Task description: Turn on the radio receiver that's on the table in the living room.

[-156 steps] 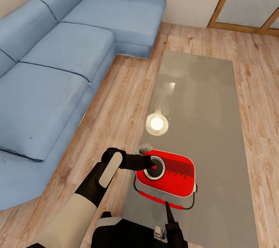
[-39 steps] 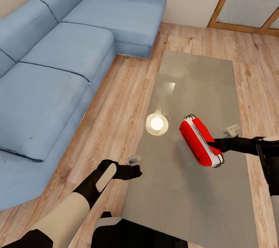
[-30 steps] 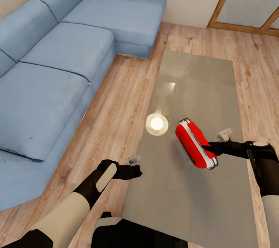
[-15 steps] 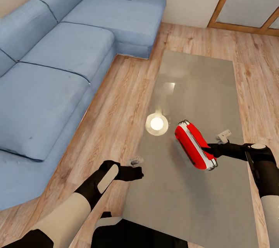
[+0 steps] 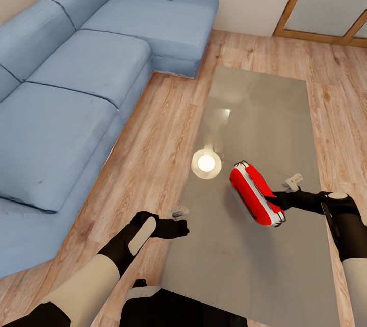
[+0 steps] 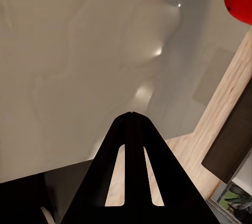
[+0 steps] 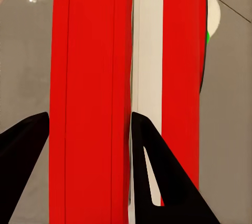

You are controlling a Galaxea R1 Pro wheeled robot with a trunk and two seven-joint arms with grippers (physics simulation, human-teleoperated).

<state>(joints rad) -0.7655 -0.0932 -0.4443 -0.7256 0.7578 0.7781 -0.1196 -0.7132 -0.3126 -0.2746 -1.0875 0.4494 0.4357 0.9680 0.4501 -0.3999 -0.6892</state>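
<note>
Right gripper [image 5: 278, 199] pinches the red radio [image 5: 253, 193] edge-on, white band showing, tilted above the glossy desk [image 5: 265, 112], right of centre frame. Left gripper [image 5: 181, 222], fingers pressed together, hovers lower left at the desk's edge.

Long low table [image 5: 265, 112], glossy grey-beige top, stood on light wood floor [image 5: 163, 128]; round light glare reflected near its middle.

Illumination is bright, even and diffuse. The glossy desk [image 5: 265, 112] carries a round white glare spot [image 5: 206, 163] (a reflected lamp). Shadows are faint. The head view is sharp; wrist-view reflections appear soft and smeared.
</note>
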